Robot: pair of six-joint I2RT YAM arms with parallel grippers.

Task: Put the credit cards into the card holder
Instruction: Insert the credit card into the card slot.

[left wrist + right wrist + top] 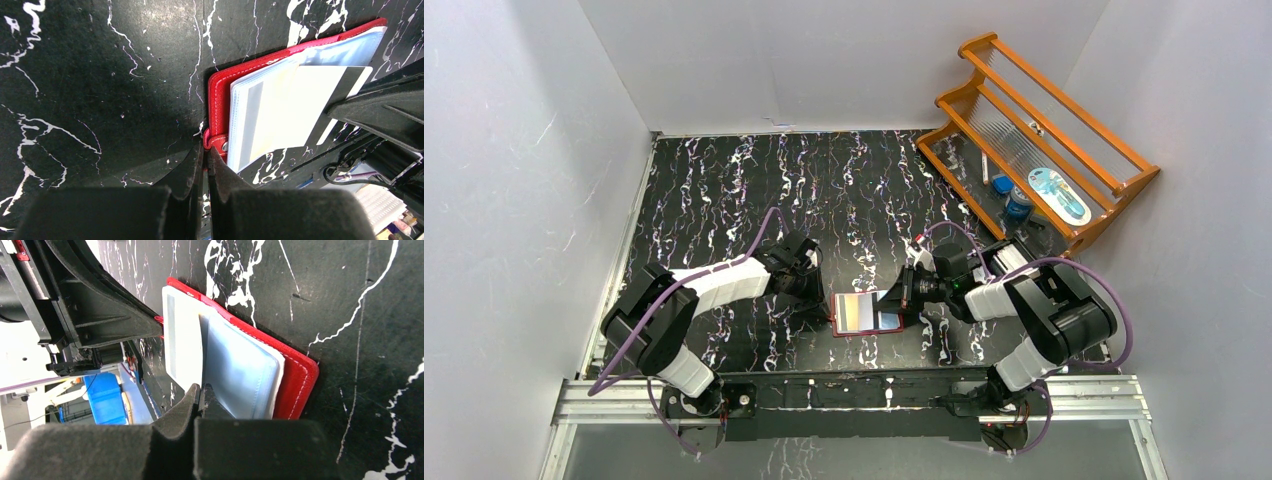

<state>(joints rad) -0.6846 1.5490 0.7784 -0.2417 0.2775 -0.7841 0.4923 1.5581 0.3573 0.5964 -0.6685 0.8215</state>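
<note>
So the card holder (218,95) is lying open on the black marble-look table (100,100), near the front edge and right between my two arms. It's the red one, and its clear pockets (240,370) are facing up.

A pale credit card (295,110) with a dark stripe across one end is lying over those pockets. Its striped end is still over the holder, pointing towards the right arm. I honestly can't tell from either wrist cam whether the other end is sitting inside a sleeve or just resting on top.

The left gripper (206,150) is sitting at the holder's left edge. Its fingers are pressed together on the little red snap tab (216,142), so it's pinning the holder by that tab.

The right gripper (200,390) is coming in from the opposite side. Its fingers are squeezed tight on the striped end of the card, with no gap showing between them. Both arms are reaching low over the table, so the two grippers are pointing at each other with the holder in the middle.

Further out, a wooden rack (1024,130) is standing at the back right corner of the table, well apart from the holder. It's holding a few small blue items that are too tiny for me to make out.
</note>
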